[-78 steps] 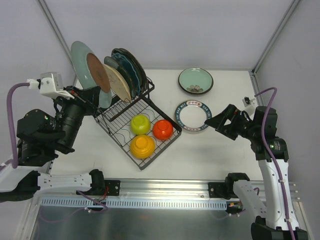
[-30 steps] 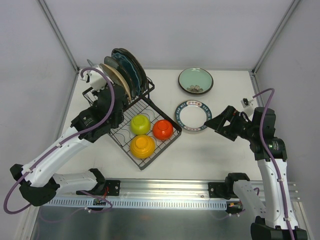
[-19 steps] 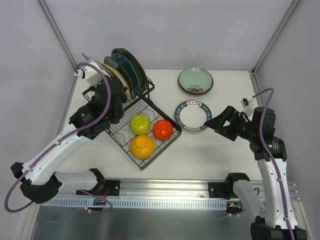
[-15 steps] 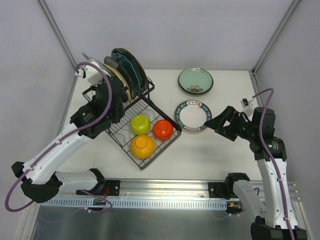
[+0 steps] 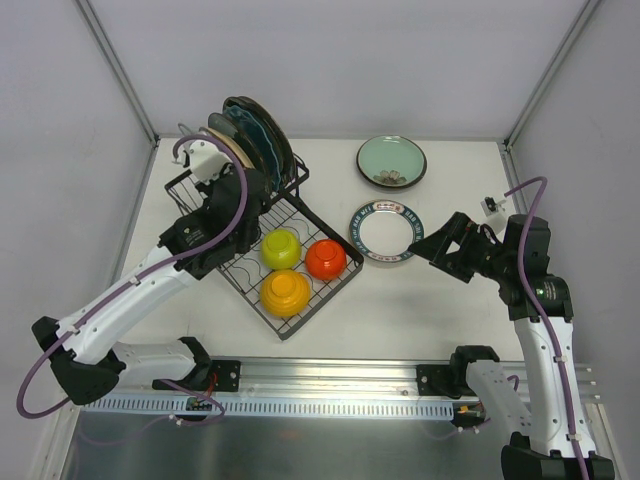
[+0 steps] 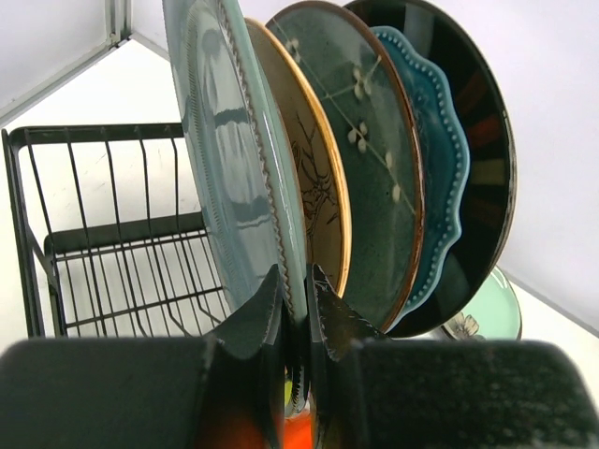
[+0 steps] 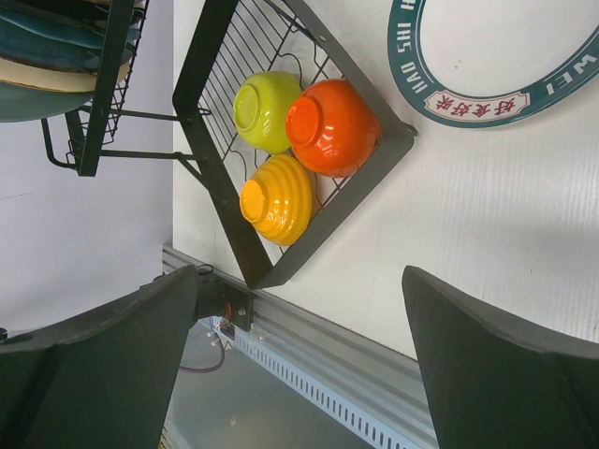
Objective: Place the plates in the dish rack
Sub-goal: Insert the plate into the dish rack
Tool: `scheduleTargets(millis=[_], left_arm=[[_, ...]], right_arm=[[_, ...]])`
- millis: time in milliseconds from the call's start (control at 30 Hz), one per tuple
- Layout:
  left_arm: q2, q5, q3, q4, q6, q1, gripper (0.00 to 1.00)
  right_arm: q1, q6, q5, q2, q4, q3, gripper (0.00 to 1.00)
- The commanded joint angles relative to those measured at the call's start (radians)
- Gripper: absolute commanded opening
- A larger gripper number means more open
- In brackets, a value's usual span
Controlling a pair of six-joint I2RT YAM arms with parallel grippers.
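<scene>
- The left gripper has its fingers clamped on the rim of the grey-blue plate, which stands upright in the raised slots of the dish rack, just beside the tan-edged plate
- The right gripper has its fingers wide apart and holds nothing; it hangs near the patterned plate on the table, and the green plate lies behind that one
- As I judge, if the fingers let go before the rim sits between two wires, the plate can tip onto its neighbour or slide toward the bowls
- A sideways retreat of the arm can drag the plate out of its slot
</scene>
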Motion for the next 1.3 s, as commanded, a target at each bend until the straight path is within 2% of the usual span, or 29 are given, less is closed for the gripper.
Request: scheduleTargets(millis=[0,333,400,633,1267], left_arm=[[-0.018,-0.055,0.008,0.108,-0.032,0.005,0.00],[-0.011,-0.048,-0.040,0.108,-0.066,0.005,0.02],[-0.010,-0.053,-0.048,0.111,-0.067,0.005,0.06],[-0.001,-0.050,-0.032,0.109,-0.040,0.005,0.32],[0.088,0.047,0.135,0.117,0.117,0.005,0.39]], right_arm=[[-0.008,-0.018,-0.016,-0.010,0.030,-0.003,0.95],[-0.008,-0.020,-0.014,-0.012,0.030,-0.006,0.95],[-0.008,-0.023,-0.014,-0.010,0.030,-0.005,0.95],[-0.009,-0.023,-0.011,-0.012,0.027,0.000,0.95],[-0.008,-0.026,-0.005,-0.007,0.017,0.012,0.95]])
